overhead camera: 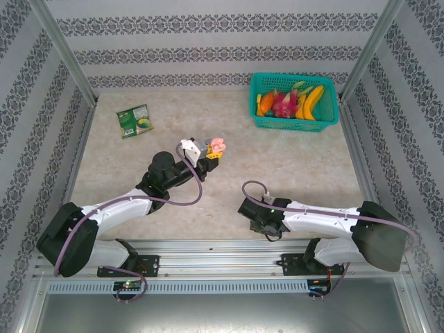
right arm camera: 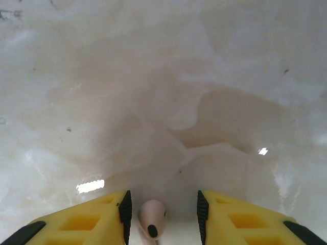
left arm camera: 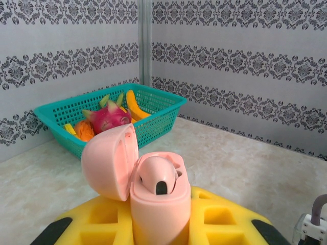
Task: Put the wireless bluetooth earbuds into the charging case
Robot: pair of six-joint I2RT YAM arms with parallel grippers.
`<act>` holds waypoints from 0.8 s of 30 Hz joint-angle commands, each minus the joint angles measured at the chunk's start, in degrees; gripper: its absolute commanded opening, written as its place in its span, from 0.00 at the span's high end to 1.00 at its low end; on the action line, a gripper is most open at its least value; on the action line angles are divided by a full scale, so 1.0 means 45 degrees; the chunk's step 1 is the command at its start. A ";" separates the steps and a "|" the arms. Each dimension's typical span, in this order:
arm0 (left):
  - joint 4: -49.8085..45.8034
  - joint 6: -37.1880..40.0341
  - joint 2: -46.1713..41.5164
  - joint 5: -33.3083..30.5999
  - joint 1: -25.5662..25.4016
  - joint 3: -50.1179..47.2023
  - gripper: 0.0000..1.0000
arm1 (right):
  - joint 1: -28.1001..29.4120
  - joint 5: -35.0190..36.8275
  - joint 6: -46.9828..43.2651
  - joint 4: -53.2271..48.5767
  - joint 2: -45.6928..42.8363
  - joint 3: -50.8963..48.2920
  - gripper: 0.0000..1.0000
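Two earbuds to account for, both pale pink.

Nearest the bases: right gripper pointed down at the table, jaws spread. The loose earbud lies flat on the marble between the fingers, a gap on either side, nothing touching it as far as I can tell.

Mid-table, raised off the surface: left gripper, jaws pressed onto the charging case and pinching its lower body. Case upright, lid hinged open toward the far edge. The seated earbud is in one socket; the socket beside it looks free.

Far edge: green packet on the left and teal basket with a dragon fruit and bananas on the right, both well apart from the work.

Handling, my read: the bud is tiny, very light, hard and glossy, and rounded, so it will likely squirt out of flat pads or skate on the polished stone. I'd close slowly across its bulb rather than the thin stem, and keep the stem end free to lead into the socket. Little force needed. The case is a smooth shell too; a press from above could slide it in the left grip.
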 commanded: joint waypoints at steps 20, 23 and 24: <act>0.0036 0.0066 -0.0204 -0.0089 0.0177 -0.0014 1.00 | 0.0643 -0.0148 0.0563 0.0844 0.0781 0.0311 0.75; 0.0036 0.0036 -0.0192 -0.0062 0.0176 -0.0013 1.00 | 0.0637 -0.0142 0.0607 0.1066 0.0841 0.0253 0.78; 0.0036 0.0046 -0.0191 -0.0061 0.0177 -0.0018 1.00 | 0.0639 -0.0116 0.0623 0.1134 0.0851 0.0242 0.78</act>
